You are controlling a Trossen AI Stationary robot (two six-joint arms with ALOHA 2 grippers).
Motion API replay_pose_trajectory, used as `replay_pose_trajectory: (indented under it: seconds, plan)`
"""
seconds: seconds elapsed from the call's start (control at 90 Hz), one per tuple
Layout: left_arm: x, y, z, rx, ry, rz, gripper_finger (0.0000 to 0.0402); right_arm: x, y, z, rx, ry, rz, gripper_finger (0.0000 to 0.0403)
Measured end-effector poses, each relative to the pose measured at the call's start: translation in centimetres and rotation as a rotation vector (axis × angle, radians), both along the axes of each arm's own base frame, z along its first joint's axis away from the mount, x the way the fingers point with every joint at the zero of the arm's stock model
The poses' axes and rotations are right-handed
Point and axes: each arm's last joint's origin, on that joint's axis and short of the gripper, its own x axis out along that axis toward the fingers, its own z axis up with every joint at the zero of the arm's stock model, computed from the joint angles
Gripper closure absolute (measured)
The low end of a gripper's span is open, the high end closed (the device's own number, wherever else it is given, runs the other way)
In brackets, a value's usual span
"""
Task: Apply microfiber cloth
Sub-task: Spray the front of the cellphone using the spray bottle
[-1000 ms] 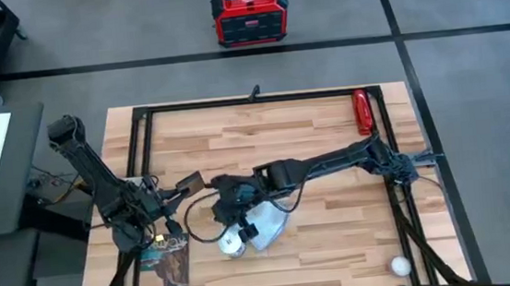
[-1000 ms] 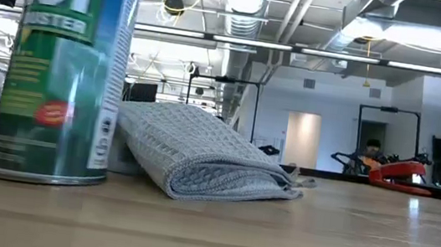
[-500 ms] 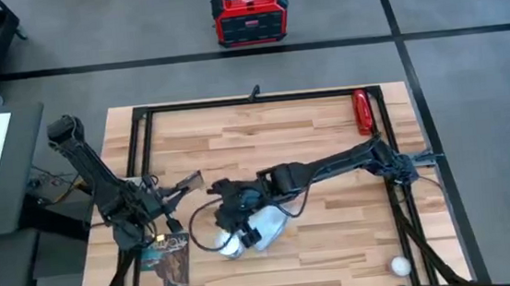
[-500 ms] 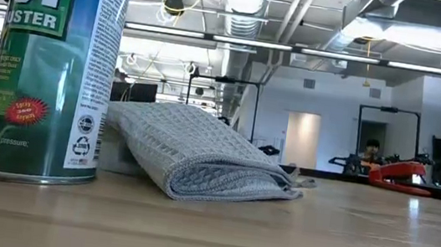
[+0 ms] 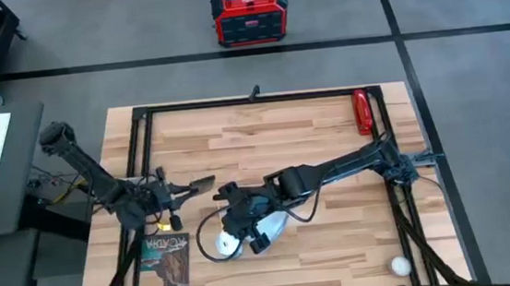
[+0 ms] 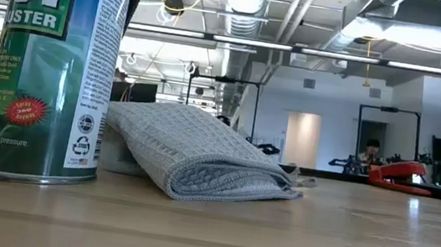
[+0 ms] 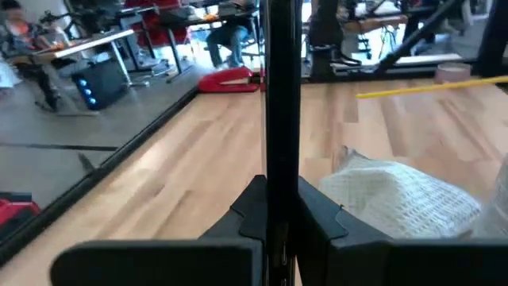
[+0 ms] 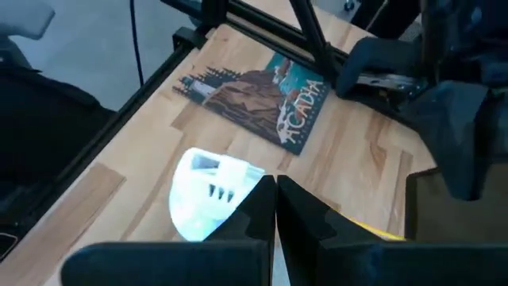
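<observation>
The microfiber cloth (image 6: 199, 159), pale blue-grey and folded over, lies flat on the table (image 5: 337, 238) at its middle, partly under my right arm in the high view (image 5: 276, 223). A green spray can (image 6: 50, 69) with a white cap (image 8: 208, 199) stands upright just left of the cloth. My right gripper (image 5: 242, 232) is shut, above the cloth and beside the can's cap. My left gripper (image 5: 174, 192), left of the cloth, is shut on a thin black phone (image 5: 194, 183). My left gripper pinches the black phone (image 7: 279, 119) between its two fingers; the phone runs on past the fingertips toward the cloth, lifted clear of the table. My right gripper's shut fingers (image 8: 262, 210) stand close beside the can's white cap; whether they touch it I cannot tell.
A dark printed booklet (image 5: 166, 260) lies at the near left, below my left gripper. A red tool (image 5: 362, 112) lies at the far right, a white ball (image 5: 399, 266) at the near right. A black frame (image 5: 260, 99) runs around the table.
My right gripper has gone a little toward the table's near right. The can has slid a little toward the left edge, still upright. My left gripper has drawn back toward the far edge with the phone, uncovering more of the booklet.
</observation>
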Motion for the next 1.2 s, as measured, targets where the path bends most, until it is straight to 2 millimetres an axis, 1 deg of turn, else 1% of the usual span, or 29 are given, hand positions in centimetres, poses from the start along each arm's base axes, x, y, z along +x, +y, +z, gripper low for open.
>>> replay_pose_trajectory:
  seconds: [0.167, 0.311, 0.433, 0.567, 0.656, 0.989, 1.1, 1.2]
  plan:
    - [0.8, 0.4, 0.8, 0.041, -0.020, -0.031, 0.0393, 0.0, 0.0, 0.0, 0.005, 0.000, 0.004, 0.0403]
    - [1.7, 1.4, 1.4, 0.053, -0.041, -0.048, 0.0393, 0.0, 0.0, 0.0, 0.009, -0.005, 0.008, 0.0403]
    - [2.1, 2.2, 1.5, 0.070, -0.035, -0.032, 0.0393, 0.0, 0.1, -0.1, 0.006, 0.005, 0.010, 0.0403]
    - [2.3, 2.7, 1.6, 0.061, -0.039, -0.054, 0.0393, 0.0, 0.0, 0.0, 0.007, 0.002, 0.010, 0.0403]
    - [2.1, 2.9, 1.6, 0.048, -0.048, -0.049, 0.0393, 0.0, 0.0, 0.0, 0.007, 0.001, 0.010, 0.0403]
    - [0.2, 3.8, -0.9, -0.054, -0.170, -0.071, 0.0393, 0.1, 0.1, -0.2, 0.007, 0.003, 0.009, 0.0403]
    - [0.0, 3.9, -1.5, -0.081, -0.173, -0.076, 0.0393, 0.1, 0.1, -0.1, 0.008, 0.001, 0.009, 0.0403]
    - [0.0, 4.0, -1.5, -0.086, -0.170, -0.066, 0.0393, 0.2, 0.1, -0.1, 0.010, -0.008, 0.010, 0.0403]
